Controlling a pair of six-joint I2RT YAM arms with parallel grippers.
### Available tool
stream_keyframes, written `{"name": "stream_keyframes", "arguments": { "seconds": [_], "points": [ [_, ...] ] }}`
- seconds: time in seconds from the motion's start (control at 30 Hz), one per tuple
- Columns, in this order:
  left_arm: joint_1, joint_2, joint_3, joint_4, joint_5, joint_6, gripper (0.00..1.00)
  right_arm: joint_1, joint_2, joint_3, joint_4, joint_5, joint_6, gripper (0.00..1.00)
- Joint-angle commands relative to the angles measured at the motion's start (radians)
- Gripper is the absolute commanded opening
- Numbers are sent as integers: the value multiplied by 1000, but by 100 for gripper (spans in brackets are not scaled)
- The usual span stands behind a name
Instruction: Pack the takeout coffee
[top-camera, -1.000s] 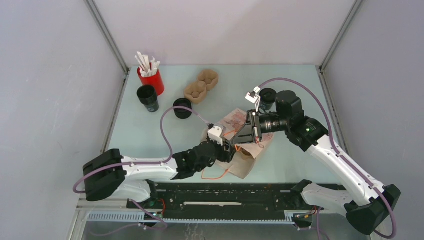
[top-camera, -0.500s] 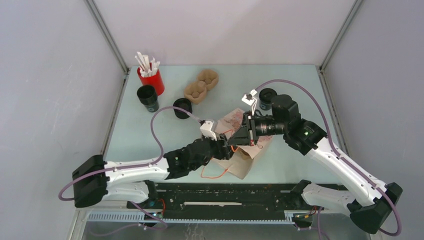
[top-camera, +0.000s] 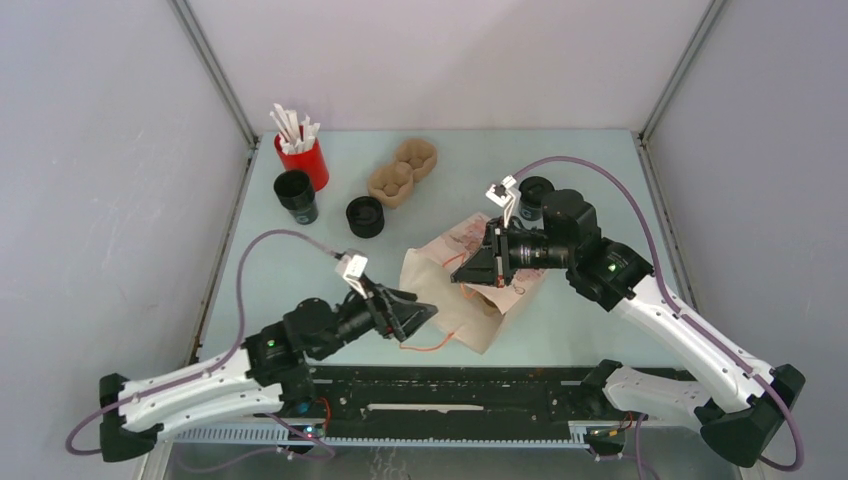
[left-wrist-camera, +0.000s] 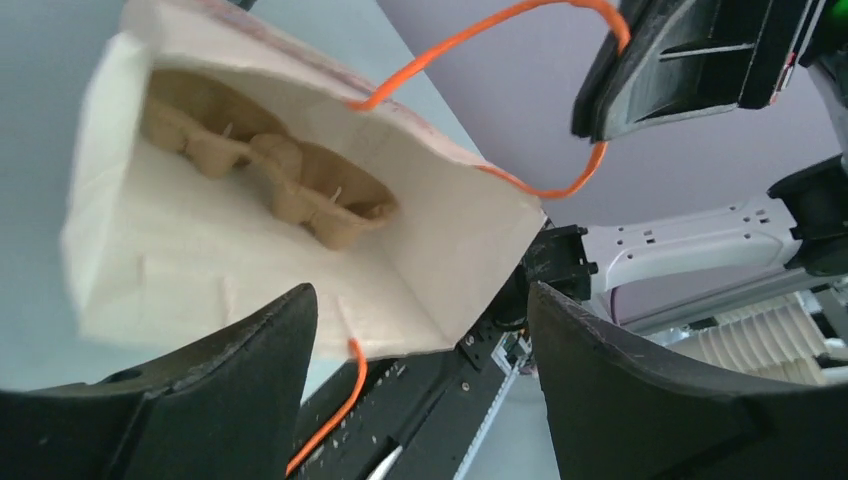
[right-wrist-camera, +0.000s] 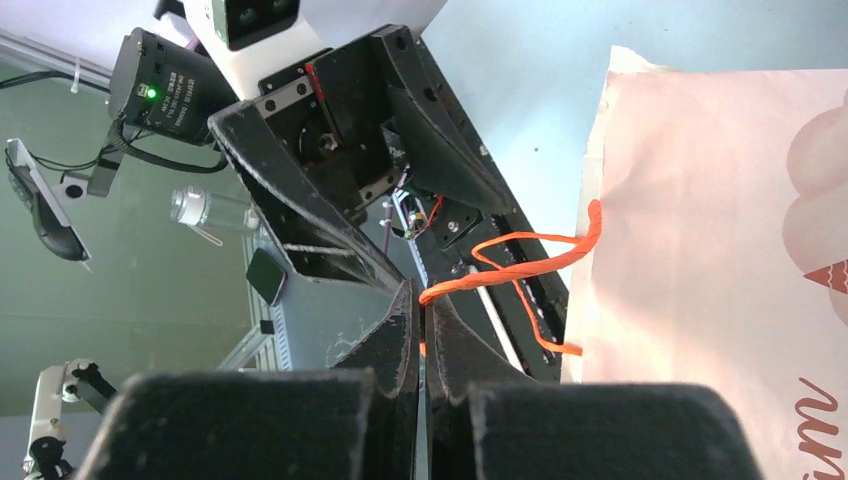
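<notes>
Takeout coffee (top-camera: 296, 195) is standing upright far-left of bag (top-camera: 435, 275), nearer L pincer (top-camera: 420, 312) we're holding wide, empty; R pincer (right-wrist-camera: 422, 300) is pinching bag's handle (right-wrist-camera: 520, 245).

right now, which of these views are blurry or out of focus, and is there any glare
Top external view: sharp, evenly lit, soft shadows only, no glare. Left wrist view: the paper bag is smeared along its left edge, and the left gripper looms dark and soft at the bottom. Right wrist view: the right gripper is out of focus up close, while the orange handle it pinches is crisp.
</notes>
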Motion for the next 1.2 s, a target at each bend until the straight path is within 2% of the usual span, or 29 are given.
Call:
{"name": "stream_keyframes", "arguments": {
  "seconds": [0.0, 0.17, 0.4, 0.43, 0.57, 0.6, 0.67, 0.7, 0.83, 0.97, 1.03, 1.1, 1.17],
  "points": [
    [-2, -153, 14, -405, -130, -193, 85, 0, -22, 2, 57, 50, 7, 0],
    [-1, -225, -8, -551, -172, -382, 97, -3, -28, 3, 84, 49, 23, 0],
    [-2, -49, -3, -519, -71, -396, 95, -32, -38, 3, 95, 24, 28, 0],
    [-2, -21, 2, -511, -60, -382, 89, -37, -43, 3, 95, 22, 28, 0],
    [-2, 29, 77, -502, -36, -277, 53, -67, -59, 3, 92, 11, 30, 0],
    [-1, 30, 100, -491, -41, -243, 42, -75, -64, 2, 91, 7, 30, 0],
    [3, 34, 165, -487, -70, -182, 10, -88, -71, 3, 97, 2, 30, 0],
    [8, 41, 205, -488, -76, -139, 2, -97, -76, 3, 109, -5, 33, 0],
    [71, 106, 450, -533, -64, -26, 0, -164, -103, 12, 132, -43, 50, 0],
    [248, 278, 776, -539, 208, -1, 0, -196, -127, 83, 41, 0, -23, 0],
    [309, 408, 970, -608, 330, -3, 0, -241, -143, 106, 46, 1, 14, 0],
    [324, 528, 1173, -695, 422, 15, 0, -261, -151, 156, 38, 10, 76, 0],
    [317, 574, 1249, -726, 459, 18, 0, -223, -173, 201, 44, 21, 101, 0]
  ]
}}
